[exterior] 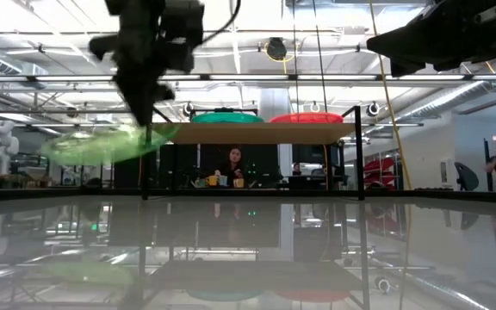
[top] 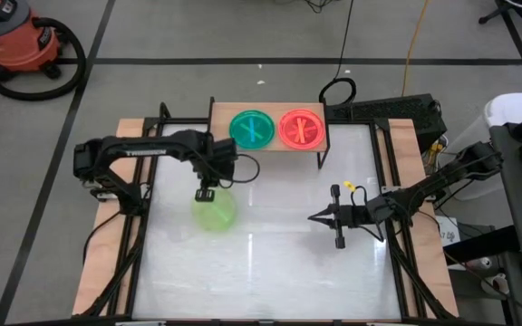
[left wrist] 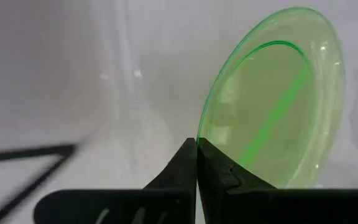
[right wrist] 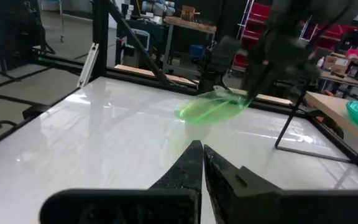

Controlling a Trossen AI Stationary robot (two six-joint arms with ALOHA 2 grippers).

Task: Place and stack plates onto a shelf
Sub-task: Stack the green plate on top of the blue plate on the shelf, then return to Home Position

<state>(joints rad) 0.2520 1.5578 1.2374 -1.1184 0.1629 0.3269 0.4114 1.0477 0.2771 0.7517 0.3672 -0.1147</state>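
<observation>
My left gripper (top: 207, 193) is shut on a translucent green plate (top: 214, 211), which it carries above the table's left middle, near the shelf. The shelf (top: 221, 116) stands at the table's far edge on thin black legs. Its wooden top bears a green plate stack (top: 251, 129) and, to the right, a pink-red stack (top: 302, 129). In the low view both stacks (exterior: 226, 117) (exterior: 306, 117) sit on the shelf top (exterior: 257, 133). My right gripper (top: 320, 217) is shut and empty, hovering over the table's right half; its wrist view shows the green plate (right wrist: 210, 107) farther off. My left gripper (left wrist: 196, 146) pinches the green plate's rim (left wrist: 205, 127) between its two fingers. The fingers come from above, pointing down. The plate (exterior: 110, 145) is lifted clear of the table and juts out sideways from the fingers, close to level, slightly tilted.
Black metal frame rails (top: 143, 208) (top: 392, 181) run along the table's left and right sides. The white tabletop (top: 261, 272) stretches out near of both grippers. People sit at desks (exterior: 231, 168) in the room beyond the shelf.
</observation>
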